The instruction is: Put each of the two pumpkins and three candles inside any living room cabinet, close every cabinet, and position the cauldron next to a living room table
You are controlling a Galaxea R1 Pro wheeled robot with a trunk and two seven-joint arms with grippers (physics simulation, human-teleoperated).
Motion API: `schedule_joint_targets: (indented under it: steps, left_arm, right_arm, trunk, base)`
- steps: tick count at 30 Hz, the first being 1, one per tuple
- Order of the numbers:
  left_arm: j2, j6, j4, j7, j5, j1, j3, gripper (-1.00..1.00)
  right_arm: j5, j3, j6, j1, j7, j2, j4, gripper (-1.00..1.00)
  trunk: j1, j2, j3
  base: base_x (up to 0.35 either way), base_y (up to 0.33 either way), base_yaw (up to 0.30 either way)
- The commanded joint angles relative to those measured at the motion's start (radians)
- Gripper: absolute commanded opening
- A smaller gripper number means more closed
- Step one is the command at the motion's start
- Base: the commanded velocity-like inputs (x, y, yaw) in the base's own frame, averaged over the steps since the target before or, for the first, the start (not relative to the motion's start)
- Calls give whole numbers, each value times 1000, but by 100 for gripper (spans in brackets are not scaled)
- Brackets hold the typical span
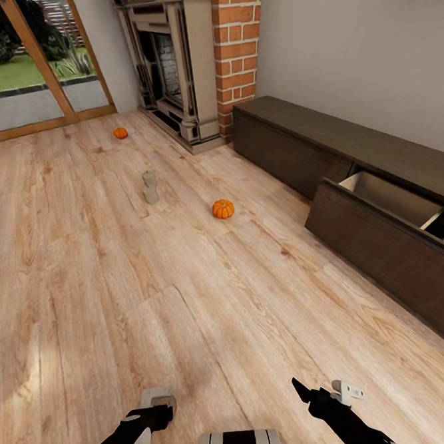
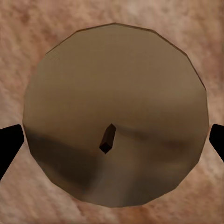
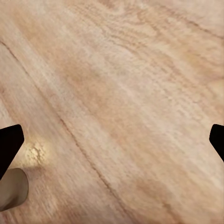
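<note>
Nearest, the left gripper (image 2: pixel 112 137) hangs straight above a candle (image 2: pixel 114 114) standing on the wooden floor (image 1: pixel 188 305); the left wrist view looks down on its round top and dark wick, fingers spread either side, clear of it. The right gripper (image 3: pixel 112 140) is open over bare floor. Farther off, the cabinet (image 1: pixel 351 172) has one drawer (image 1: pixel 387 202) pulled out, its pale interior bare. A pumpkin (image 1: pixel 223 208) sits stem up; beyond are two upright candles (image 1: pixel 150 187) and another pumpkin (image 1: pixel 120 132).
</note>
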Motion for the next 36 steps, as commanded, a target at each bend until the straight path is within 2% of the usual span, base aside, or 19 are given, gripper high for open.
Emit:
schedule_joint_targets:
  steps: [1,24,25,36]
  left_arm:
    - [2,3,-3,9,8,-1,-9,100]
    - [2,3,-3,9,9,-1,-7,100]
    - [2,3,-3,9,9,-1,-7,-100]
    - [2,3,-3,9,9,-1,-7,-100]
  right_arm:
    - [-9,-2,7,0,3,0,-1,100]
    - [-9,0,7,0,3,1,4,100]
    - [-9,0,7,0,3,1,4,100]
    - [-9,0,7,0,3,1,4,100]
  trunk:
    - [0,0,-1]
    - [0,0,-1]
    - [0,0,-1]
    - [0,0,-1]
  base:
    - [1,0,0]
    - [43,18,0]
    - [0,0,0]
    - [0,0,0]
